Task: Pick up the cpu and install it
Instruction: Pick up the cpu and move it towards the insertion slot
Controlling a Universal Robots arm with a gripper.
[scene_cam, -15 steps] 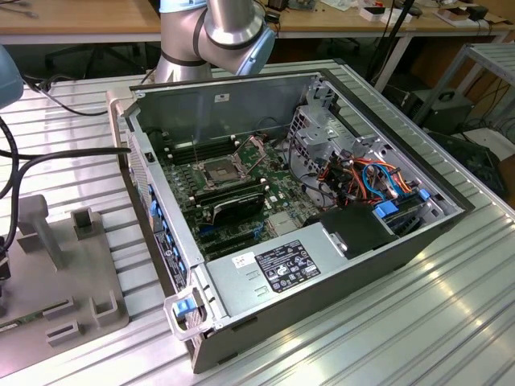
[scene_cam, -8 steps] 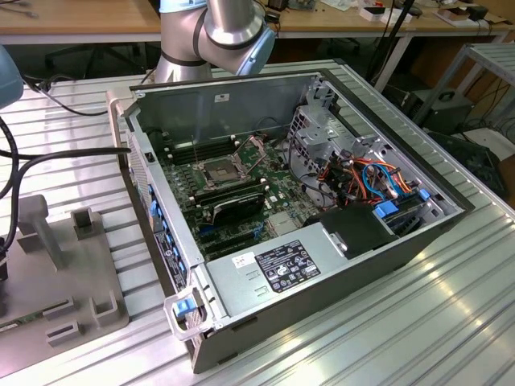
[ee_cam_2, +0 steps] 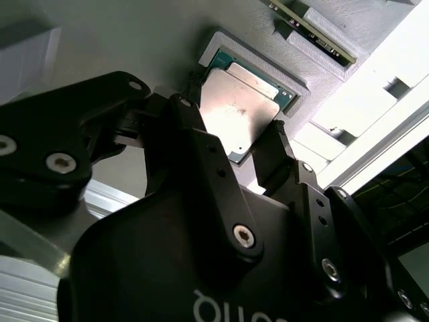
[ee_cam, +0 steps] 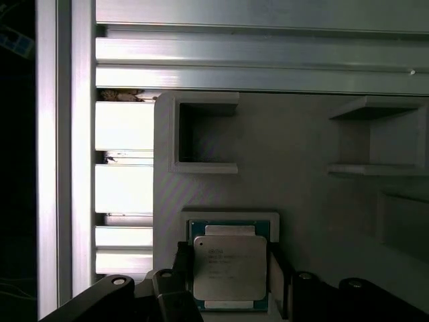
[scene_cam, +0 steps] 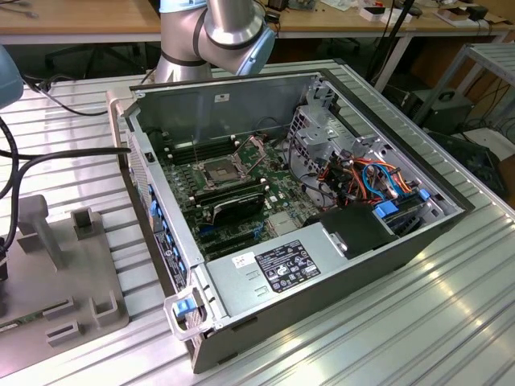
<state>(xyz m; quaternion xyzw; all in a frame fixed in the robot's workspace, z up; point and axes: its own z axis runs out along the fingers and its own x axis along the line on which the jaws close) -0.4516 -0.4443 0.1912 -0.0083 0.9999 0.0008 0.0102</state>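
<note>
Jaws: closing on the cpu (ee_cam: 229, 265), one finger (ee_cam: 278, 275) beside each of two opposite edges; a small gap still shows on one side.

Gripper (ee_cam_2: 234, 114): black, low over the grey holder (ee_cam: 231, 216), with the chip between its fingers (ee_cam_2: 194, 121).

Cpu (ee_cam_2: 241, 107): flat, silver lid up, green rim showing round it. It sits level in the holder's square pocket, not lifted. Pocket rim lies just beside the chip on every side.

Holder (scene_cam: 80, 273): grey plate on the ribbed table (scene_cam: 386, 322), at the exterior view's left, outside the case (scene_cam: 217, 104).

Socket (scene_cam: 219, 170): on the board inside the open case, well apart from the holder. Its metal frame (scene_cam: 257, 149) looks lifted clear.

Arm (scene_cam: 225, 28): base joints stand behind the case.

Hazards, as judged:
- Grip will be on thin edges only. Too little squeeze or an off-centre hold could let the chip slip or pivot.
- Pocket is a close fit. A lift that is not straight could drag a corner on the rim and cock the chip between the fingers.
- A chip tilted or turned in the grip would meet the socket askew; contacts there are fine and likely bend easily.
- Case walls and cables (scene_cam: 362, 173) crowd the way in; a snag could jolt the hold.
</note>
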